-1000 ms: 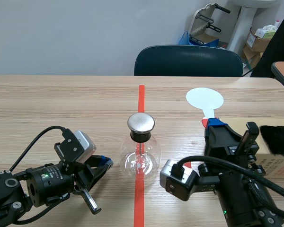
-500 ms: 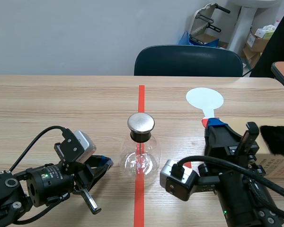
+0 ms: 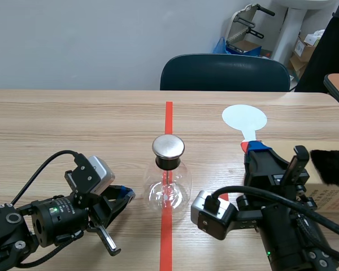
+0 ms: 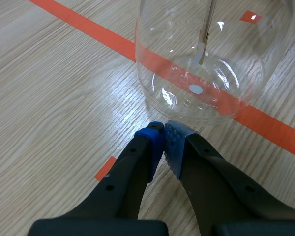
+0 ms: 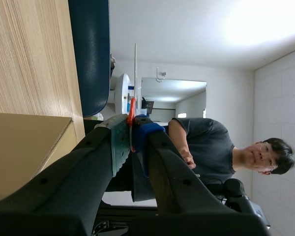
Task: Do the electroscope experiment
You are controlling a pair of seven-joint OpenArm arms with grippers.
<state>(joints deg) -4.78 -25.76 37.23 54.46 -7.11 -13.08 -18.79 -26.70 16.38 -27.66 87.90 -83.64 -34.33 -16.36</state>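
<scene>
Went through the last second and found zero movement: same pose for both arms, same spot for everything on the desk (image 3: 73,124). Spotted the electroscope flask (image 3: 168,185) upright on the red tape line, between the two arms, metal cap (image 3: 168,147) on top, untouched. Found the left end effector (image 4: 163,133) low on the desk just beside the glass, fingertips pinched together on nothing, aimed at the flask's base without clearly touching it. Saw the right end effector (image 3: 254,146) clamped on the stalk of the white paddle (image 3: 244,119), disc out ahead toward the far side, well apart from the cap. Noticed the black fur piece (image 3: 330,166) off to the right on a cardboard box (image 3: 329,199), not in use. Read all that as a pause, with the real test not yet started: no contact between paddle and cap so far. Guessed at rubbing the disc on the fur next, then carrying it over to the cap. Saw the thin strip (image 4: 203,46) hanging inside the glass, not spread.
</scene>
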